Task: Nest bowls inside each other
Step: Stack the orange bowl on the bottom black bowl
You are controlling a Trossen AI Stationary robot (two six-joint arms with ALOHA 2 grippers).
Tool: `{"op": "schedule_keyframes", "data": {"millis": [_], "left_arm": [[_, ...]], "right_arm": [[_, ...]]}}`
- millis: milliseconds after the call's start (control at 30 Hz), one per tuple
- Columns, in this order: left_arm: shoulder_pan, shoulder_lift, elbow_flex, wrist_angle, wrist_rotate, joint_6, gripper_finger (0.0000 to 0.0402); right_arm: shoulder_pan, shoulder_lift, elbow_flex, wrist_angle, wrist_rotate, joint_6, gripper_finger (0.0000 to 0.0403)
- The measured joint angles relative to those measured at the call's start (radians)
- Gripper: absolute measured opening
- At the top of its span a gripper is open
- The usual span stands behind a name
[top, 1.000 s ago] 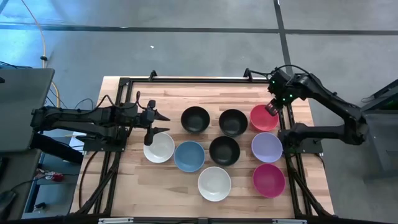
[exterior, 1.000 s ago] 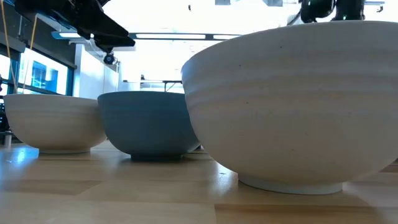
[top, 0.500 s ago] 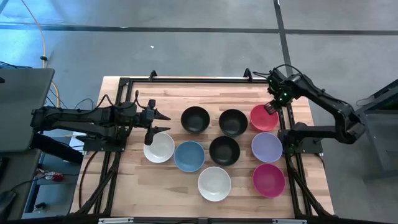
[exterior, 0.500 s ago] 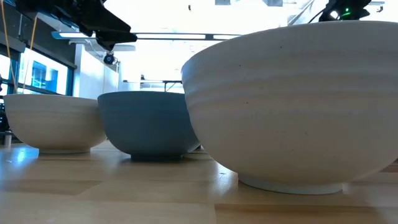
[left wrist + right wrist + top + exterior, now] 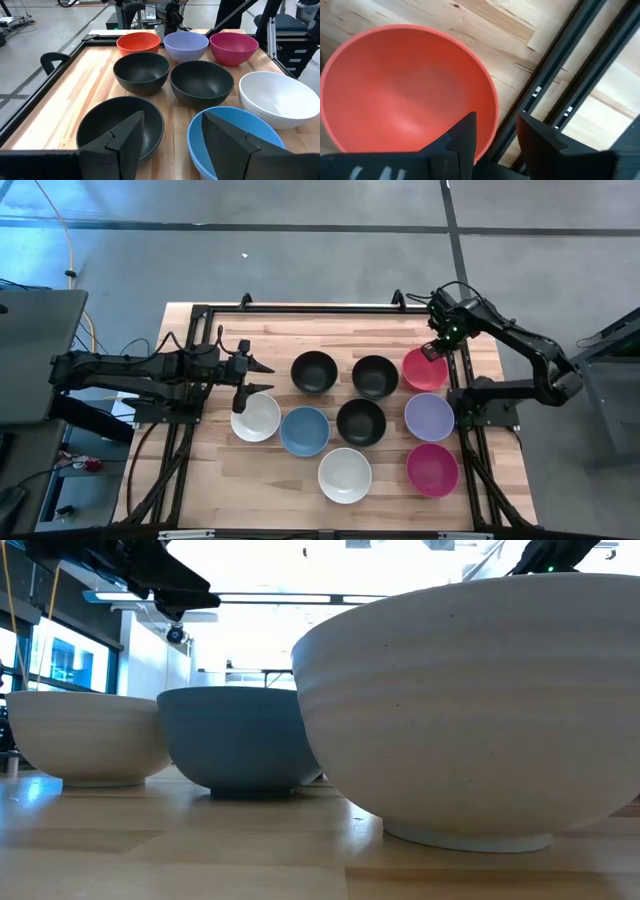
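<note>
Bowls sit singly on the table (image 5: 200, 470), none nested. Nearest us: white bowl (image 5: 345, 475), magenta bowl (image 5: 432, 469). Then blue bowl (image 5: 304, 430), lavender bowl (image 5: 429, 416). Left gripper (image 5: 252, 378), fingers apart, hangs beside the far white bowl (image 5: 256, 417). Right gripper (image 5: 436, 352), jaws apart, comes down toward the red-pink bowl's (image 5: 420, 372) rim by the frame rail (image 5: 458, 365).

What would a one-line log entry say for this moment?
right gripper: open, descending above red bowl rim | left gripper: open, above white bowl | nothing nested

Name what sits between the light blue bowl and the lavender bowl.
In the high view, one black bowl sits between the light blue bowl and the lavender bowl.
</note>
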Motion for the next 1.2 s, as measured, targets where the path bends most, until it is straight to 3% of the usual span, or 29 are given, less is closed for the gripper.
{"op": "schedule_keyframes", "data": {"millis": [433,900,1200], "left_arm": [[0.0,0.0,0.0,-0.004,0.0,0.0,0.0188],[0.0,0.0,0.0,-0.025,0.0,0.0,0.0188],[0.0,0.0,0.0,-0.027,0.0,0.0,0.0188]], "right_arm": [[0.0,0.149,0.0,0.075,0.0,-0.022,0.013],[0.0,0.213,0.0,0.12,0.001,-0.064,0.013],[0.0,0.213,0.0,0.123,-0.052,-0.064,0.0081]]}}
